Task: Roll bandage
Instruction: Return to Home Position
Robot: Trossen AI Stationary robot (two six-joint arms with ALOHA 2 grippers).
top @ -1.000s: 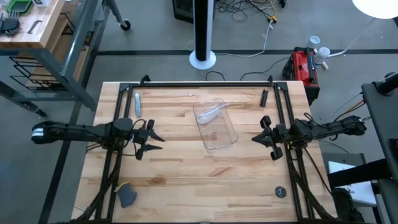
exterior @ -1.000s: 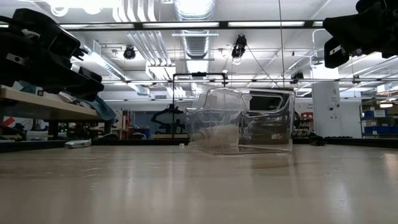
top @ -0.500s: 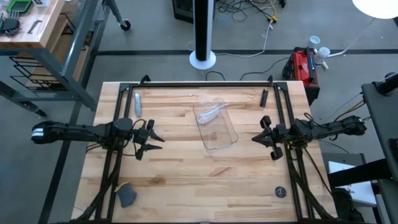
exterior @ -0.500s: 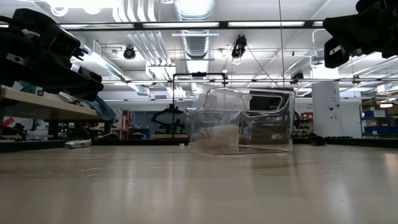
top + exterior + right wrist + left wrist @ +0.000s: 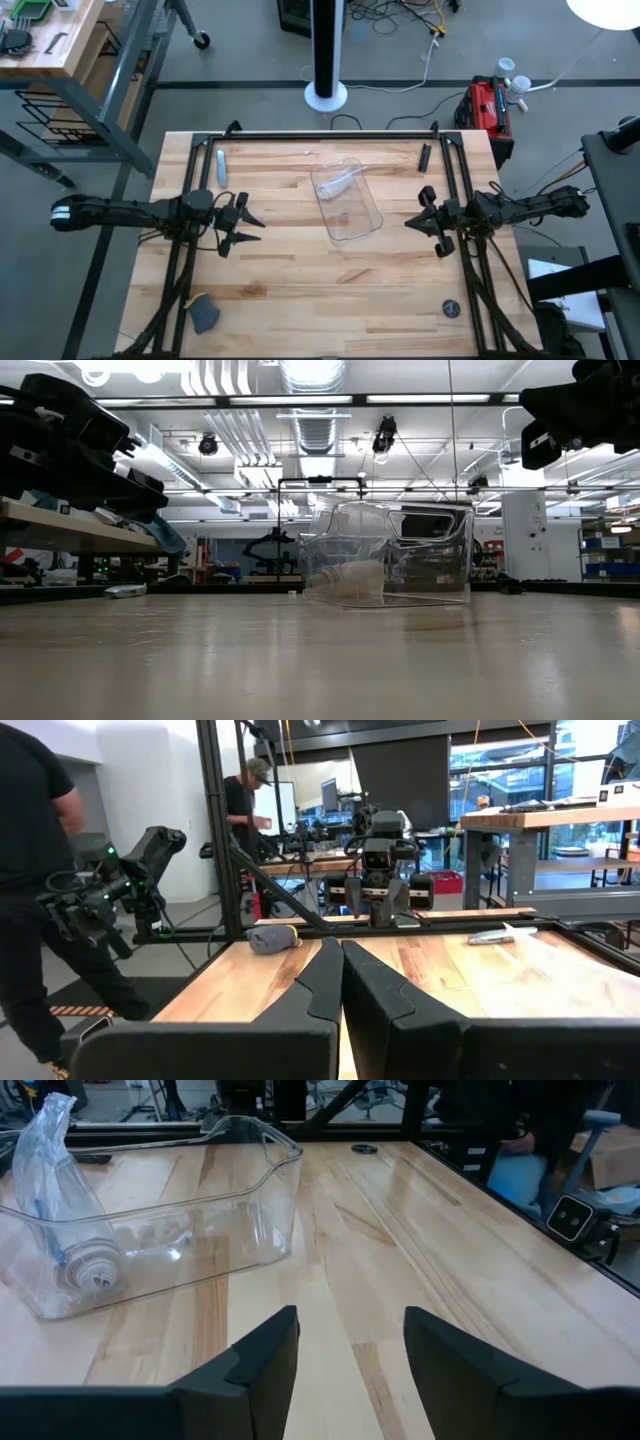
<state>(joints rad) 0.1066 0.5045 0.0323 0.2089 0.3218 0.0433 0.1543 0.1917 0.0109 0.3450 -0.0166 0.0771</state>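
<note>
From above, the left gripper [image 5: 250,226] hangs over the left half of the table [image 5: 300,290] with its fingers spread. The right gripper [image 5: 411,224] hangs over the right half. Both point inward at the clear tray [image 5: 357,216] between them and are well apart from it. The bandage [image 5: 338,182] lies bagged at the tray's far end. A good return home probably means drawing each arm back toward its own side and never sweeping across the tray.

At table height, the tray [image 5: 430,560] stands on the wood with the bandage [image 5: 362,582] a pale roll at its left end. Both arms hang high above, so no extra lift looks necessary.

In the left wrist view, the fingers [image 5: 262,1358] are wide apart and hold nothing. The bandage [image 5: 92,1267] sits in its clear bag [image 5: 48,1150] against the tray wall [image 5: 255,1190].

In the right wrist view, the right gripper [image 5: 341,982] has its fingers pressed together and empty. A person [image 5: 30,870] stands just off the table, so a slow retreat seems wise.
</note>
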